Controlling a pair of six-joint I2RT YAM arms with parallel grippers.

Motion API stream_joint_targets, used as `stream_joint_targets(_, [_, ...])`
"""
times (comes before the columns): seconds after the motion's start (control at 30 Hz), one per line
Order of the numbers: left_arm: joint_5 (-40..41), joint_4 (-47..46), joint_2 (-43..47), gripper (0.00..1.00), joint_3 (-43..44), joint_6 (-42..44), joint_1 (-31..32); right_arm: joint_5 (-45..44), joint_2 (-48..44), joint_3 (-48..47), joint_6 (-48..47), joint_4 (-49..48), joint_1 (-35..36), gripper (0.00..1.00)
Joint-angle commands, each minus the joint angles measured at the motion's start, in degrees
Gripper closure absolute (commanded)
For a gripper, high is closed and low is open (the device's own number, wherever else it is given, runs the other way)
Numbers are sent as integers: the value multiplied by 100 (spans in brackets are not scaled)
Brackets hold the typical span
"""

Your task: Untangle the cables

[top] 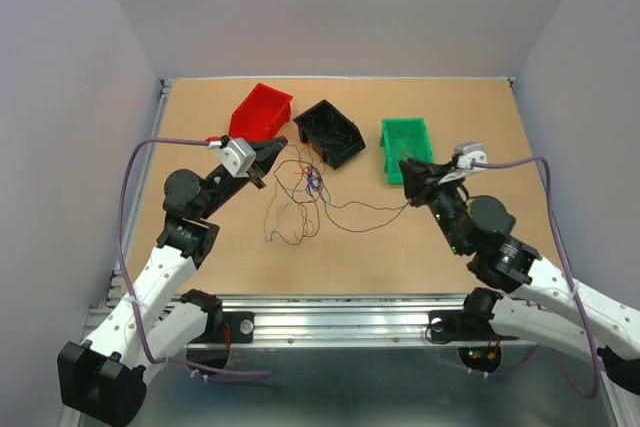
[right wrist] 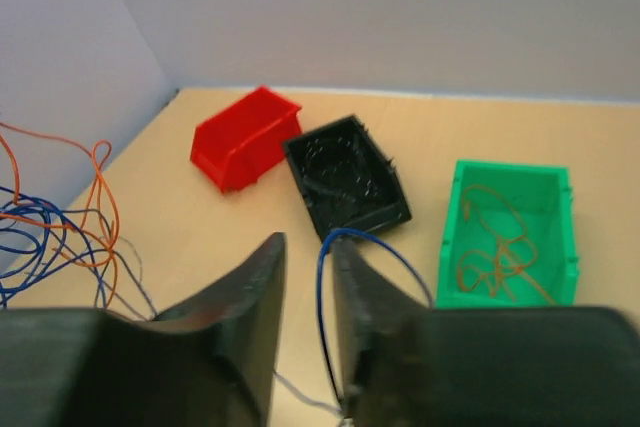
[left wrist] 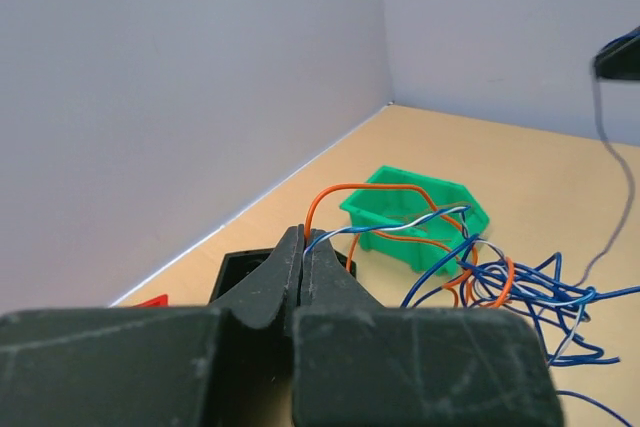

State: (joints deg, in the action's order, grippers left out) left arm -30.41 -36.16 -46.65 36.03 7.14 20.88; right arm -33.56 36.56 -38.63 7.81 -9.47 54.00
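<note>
Two claws are on this job, and they stand differently. Your left claw (left wrist: 303,242) is pressed together, pinching an orange strand and a blue-and-white one right at its tips. The rest of the tangle of thin orange, blue and dark cables (top: 300,192) sprawls ahead of it, between the two claws, partly on the brown board tabletop (top: 200,127).

Your right claw (right wrist: 305,247) is slightly spread, with a single blue strand (right wrist: 322,297) running up through the gap. It looks loose there rather than gripped, though the blur at the fingertips leaves that unsure.

Beyond the right claw's tips sit a red plastic bin (right wrist: 245,147), a black plastic bin (right wrist: 345,177) and a green plastic bin (right wrist: 455,237) with a coiled orange cable (right wrist: 495,237) inside.

Treat the left claw as the anchor: hold it firm and do not let it drift. Close the right claw on that one blue strand only, checking that no orange loop slips in beside it. Then draw away from the left claw slowly and low over the board. If the whole clump follows, you are probably tightening a knot, so ease off and take hold nearer the crossing.
</note>
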Motion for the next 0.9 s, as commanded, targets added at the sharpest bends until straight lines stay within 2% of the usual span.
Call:
stream_joint_targets(0.0, [-570,-339,130,100,-43,-90,3,226,597,-636,-43,147,14,62])
stream_joint_targets(0.07, [-650,-339,130,100,-44,-98,-5,901,773,-724,-8,226,14,53])
stream_joint_targets(0.1, [-702,-339,130,100,-44,-90,3,1156,896,-759,9,227,14,43])
stream_joint_targets(0.17, [-799,-339,139,100,-35,-90,3,1965,1020,-839,36,227,6,28])
stream_joint_targets(0.2, [-852,-339,148,100,-43,-98,3,2220,1081,-865,36,227,14,27])
stream_joint_targets(0.37, [-1458,-356,253,100,-70,-81,-5,3547,1713,-1163,-8,78,14,25])
stream_joint_targets(0.53, [-1758,-436,297,100,-131,-81,21,3962,2197,-1243,80,-466,14,25])
stream_joint_targets(0.6, [-1749,-436,262,100,-123,-89,30,4339,2250,-1069,80,-1037,14,32])
stream_joint_targets(0.7, [-1810,-436,166,100,-88,-125,38,4762,2365,-1085,-8,-1206,14,37])
stream_joint_targets(0.87, [-1819,-436,130,100,-79,-151,39,5245,2567,-1190,-166,-1162,14,36])
